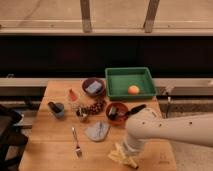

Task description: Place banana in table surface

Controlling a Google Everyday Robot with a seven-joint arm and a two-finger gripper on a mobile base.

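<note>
The pale yellow banana (122, 155) lies on the wooden table surface (50, 147) near the front edge, right of centre. Its pointed ends splay out to the left and the lower right. My white arm reaches in from the right and bends down over it. My gripper (131, 146) is at the arm's lower end, right at the banana's upper right side and partly covering it. The arm hides the contact between them.
A green tray (115, 82) holding an orange fruit (133, 90) stands at the back right. A purple bowl (93, 86), a red bowl (116, 111), grapes (93, 106), a dark mug (57, 109), a grey cloth (96, 131) and a fork (76, 143) lie left of the arm.
</note>
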